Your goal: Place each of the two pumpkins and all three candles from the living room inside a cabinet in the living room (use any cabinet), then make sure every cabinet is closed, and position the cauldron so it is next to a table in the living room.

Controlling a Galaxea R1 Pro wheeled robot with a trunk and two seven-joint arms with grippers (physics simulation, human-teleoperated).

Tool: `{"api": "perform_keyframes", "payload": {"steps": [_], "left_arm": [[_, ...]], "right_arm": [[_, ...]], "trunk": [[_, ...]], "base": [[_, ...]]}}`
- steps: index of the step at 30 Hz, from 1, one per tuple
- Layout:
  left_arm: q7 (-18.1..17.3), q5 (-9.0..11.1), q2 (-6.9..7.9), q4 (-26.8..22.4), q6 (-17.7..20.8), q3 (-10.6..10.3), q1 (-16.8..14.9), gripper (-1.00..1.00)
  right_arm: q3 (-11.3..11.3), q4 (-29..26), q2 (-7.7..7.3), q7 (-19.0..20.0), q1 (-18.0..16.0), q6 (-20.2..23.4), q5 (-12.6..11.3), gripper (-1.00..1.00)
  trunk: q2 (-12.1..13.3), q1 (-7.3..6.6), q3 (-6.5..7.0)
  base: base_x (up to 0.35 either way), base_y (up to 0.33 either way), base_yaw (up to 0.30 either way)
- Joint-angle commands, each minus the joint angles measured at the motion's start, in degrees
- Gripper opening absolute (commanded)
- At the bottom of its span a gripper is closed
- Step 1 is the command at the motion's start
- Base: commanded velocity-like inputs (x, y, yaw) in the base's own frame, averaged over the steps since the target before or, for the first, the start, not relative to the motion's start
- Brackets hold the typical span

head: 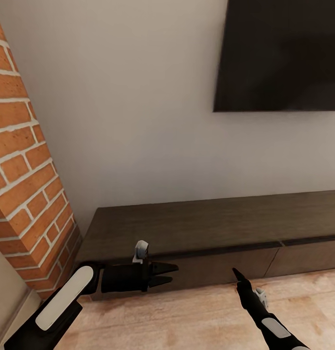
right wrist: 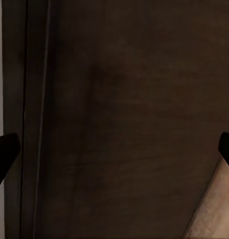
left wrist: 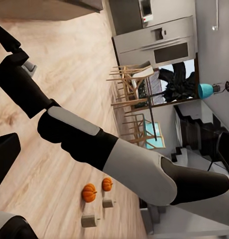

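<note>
Right gripper (right wrist: 114, 154) wide open, empty, facing cabinet (head: 211, 228) front: stiff, handleless, so grip drawer's top edge. Left gripper (head: 168, 273) wide open, empty.

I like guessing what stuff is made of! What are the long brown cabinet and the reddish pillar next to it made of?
The cabinet looks like dark brown wood with a matte finish; faint grain streaks run along its top. The pillar looks like rough red-orange brick with pale mortar lines between the blocks. Both are simulator renders, so this is only how they look.
</note>
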Motion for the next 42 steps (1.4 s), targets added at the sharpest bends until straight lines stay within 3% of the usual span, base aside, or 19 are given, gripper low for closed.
{"api": "perform_keyframes", "payload": {"steps": [1,42], "left_arm": [[-0.6,-0.5,0.04,0.0,0.0,0.0,0.0,1.00],[-0.6,-0.5,0.05,-0.1,0.0,0.0,0.0,1.00]], "right_arm": [[-0.3,0.1,0.02,0.2,0.0,0.4,-0.1,1.00],[-0.2,-0.2,0.02,2.2,0.0,3.2,0.0,1.00]], "trunk": [[0.0,0.00,-0.05],[0.0,0.00,-0.05]], "base": [[0.136,0.000,0.000],[0.059,0.005,0.000]]}}
